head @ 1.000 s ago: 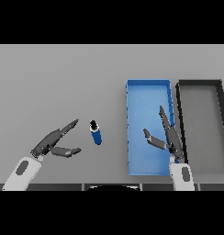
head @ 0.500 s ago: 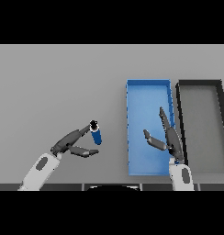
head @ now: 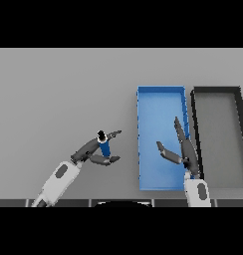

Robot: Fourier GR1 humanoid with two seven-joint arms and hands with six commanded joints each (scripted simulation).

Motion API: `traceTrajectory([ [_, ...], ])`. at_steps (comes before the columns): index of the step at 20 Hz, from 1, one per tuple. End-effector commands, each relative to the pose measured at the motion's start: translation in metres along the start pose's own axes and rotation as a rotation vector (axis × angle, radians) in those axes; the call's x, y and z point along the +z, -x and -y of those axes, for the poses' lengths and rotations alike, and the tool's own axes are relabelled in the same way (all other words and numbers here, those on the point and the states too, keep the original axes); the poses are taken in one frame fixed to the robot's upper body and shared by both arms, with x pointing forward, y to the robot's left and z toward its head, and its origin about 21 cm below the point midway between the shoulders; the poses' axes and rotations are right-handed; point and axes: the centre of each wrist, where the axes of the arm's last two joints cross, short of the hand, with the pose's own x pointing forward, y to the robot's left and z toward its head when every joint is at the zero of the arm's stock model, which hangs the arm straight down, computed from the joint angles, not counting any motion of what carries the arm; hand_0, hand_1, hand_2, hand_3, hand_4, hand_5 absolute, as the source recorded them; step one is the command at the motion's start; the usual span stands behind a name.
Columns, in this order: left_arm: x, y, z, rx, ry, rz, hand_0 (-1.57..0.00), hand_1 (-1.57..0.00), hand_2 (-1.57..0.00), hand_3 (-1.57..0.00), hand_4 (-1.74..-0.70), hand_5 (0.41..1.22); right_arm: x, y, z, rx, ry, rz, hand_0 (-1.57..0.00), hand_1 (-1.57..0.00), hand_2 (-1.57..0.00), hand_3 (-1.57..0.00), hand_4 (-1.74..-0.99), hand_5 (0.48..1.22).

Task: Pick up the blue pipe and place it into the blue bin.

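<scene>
Now my left hand [head: 93,151] is at the grasp step, fingers and thumb open either side of the blue pipe [head: 104,148] on the worktop [head: 54,89], grip not tight; next: close, lift, carry w/ care to blue bin [head: 161,90]; right hand [head: 184,152] idle, fingers straight, over bin.

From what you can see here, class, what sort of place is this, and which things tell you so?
Probably a sorting workstation, not a home: a bare grey table, a blue bin beside a black bin, and the left hand around a blue pipe. The right hand hovers over the blue bin.
</scene>
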Motion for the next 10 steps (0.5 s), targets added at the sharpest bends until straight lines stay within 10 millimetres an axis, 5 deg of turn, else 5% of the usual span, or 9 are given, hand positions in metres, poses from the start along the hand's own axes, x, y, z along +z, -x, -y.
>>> traceTrajectory([
  [1, -0.003, 0.000, -0.001, 0.037, -0.018, 0.002, -0.02, -0.16, -0.29, -0.26, -1.21, 0.607, 0.001, 0.000, 0.000, 0.002, 0.001, 0.011, 0.00, 0.00, 0.00, 0.00, -1.261, 0.600],
  [3, -0.007, 0.003, 0.002, 0.096, -0.040, 0.005, -0.44, -0.59, -0.70, -0.72, -1.35, 0.828, -0.001, 0.001, 0.001, 0.003, 0.000, 0.008, 0.00, 0.00, 0.00, 0.00, -1.259, 0.602],
  [5, -0.009, 0.004, 0.008, 0.092, -0.047, 0.023, -0.85, -0.94, -1.01, -1.00, -1.48, 0.969, -0.002, 0.000, -0.003, -0.003, -0.009, 0.015, 0.00, 0.00, 0.00, 0.00, -1.261, 0.609],
  [10, -0.009, 0.002, 0.021, 0.054, -0.065, 0.069, -1.33, -1.37, -1.39, -1.31, -1.65, 1.139, -0.001, 0.000, -0.001, 0.001, -0.013, 0.021, 0.00, 0.00, 0.00, 0.00, -1.255, 0.616],
])
